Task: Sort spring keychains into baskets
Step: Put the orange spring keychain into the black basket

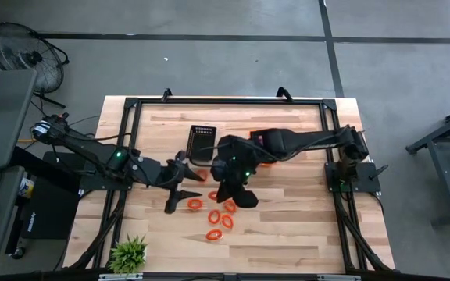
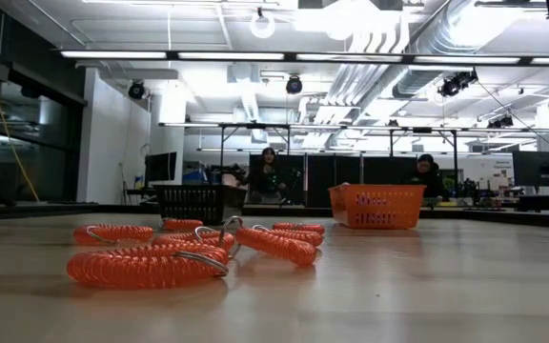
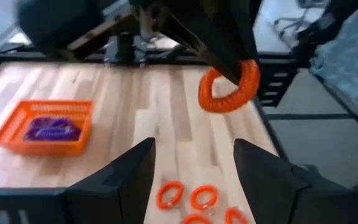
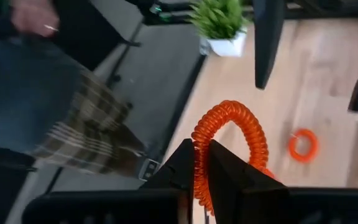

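Note:
Several orange-red spring keychains [image 1: 215,216] lie flat on the wooden table between the arms and show close up in the low view [image 2: 146,264]. My right gripper [image 4: 202,168] hovers above them [image 1: 237,197], shut on one orange keychain [image 4: 229,134]. My left gripper [image 3: 194,180] is open just left of the pile [image 1: 186,193], facing the right gripper and touching nothing. The black basket [image 1: 203,140] stands behind the pile. The orange basket [image 3: 45,127] holds purple keychains [image 3: 48,129]; in the high view the right arm mostly hides it. My right gripper pinches one side of the orange keychain's coiled loop [image 4: 197,158] between its two fingers, which come at it from above. The rest of the loop [image 3: 229,87] sticks out past the fingertips. The keychain is lifted clear of the table.
A small potted plant [image 1: 129,254] sits at the table's near left corner. A person in plaid clothing [image 4: 86,134] stands off the table's near side. People [image 2: 270,171] show in the room beyond. A black frame [image 1: 225,101] rims the table. Bare wood lies right of the pile.

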